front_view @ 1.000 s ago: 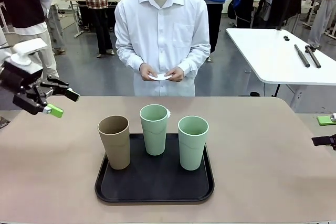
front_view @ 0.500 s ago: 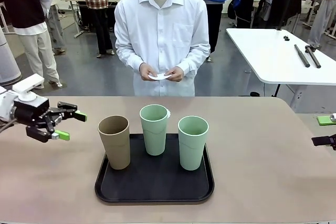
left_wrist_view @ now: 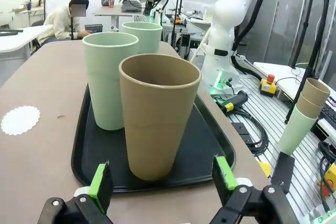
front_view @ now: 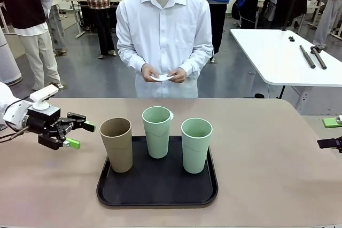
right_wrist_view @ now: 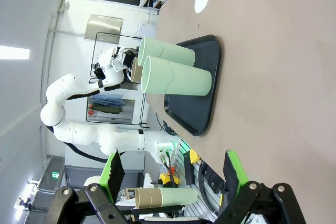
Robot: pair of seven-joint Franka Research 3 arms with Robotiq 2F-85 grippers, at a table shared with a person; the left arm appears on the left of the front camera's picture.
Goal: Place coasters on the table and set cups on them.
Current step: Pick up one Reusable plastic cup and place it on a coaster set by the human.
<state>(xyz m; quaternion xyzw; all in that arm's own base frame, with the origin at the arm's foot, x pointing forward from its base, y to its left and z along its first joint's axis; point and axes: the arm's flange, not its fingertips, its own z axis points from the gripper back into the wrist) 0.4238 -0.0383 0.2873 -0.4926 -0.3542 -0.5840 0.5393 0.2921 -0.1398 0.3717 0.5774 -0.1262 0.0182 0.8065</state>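
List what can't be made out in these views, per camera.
Coaster on the table: front view, nearly all hidden behind the middle mint cup.
Coasters held by the person: front view, overlapping and too small to count.
Tan cup: right wrist view, mostly hidden behind the mint cups.

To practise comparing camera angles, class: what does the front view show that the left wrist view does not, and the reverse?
Front view alone: a person holding a white coaster, and a white side table. Left wrist view alone: the lying coaster seen whole, and stacked spare cups beside the table. Both: the brown cup and two green cups on the black tray, with the open left gripper near the brown cup.
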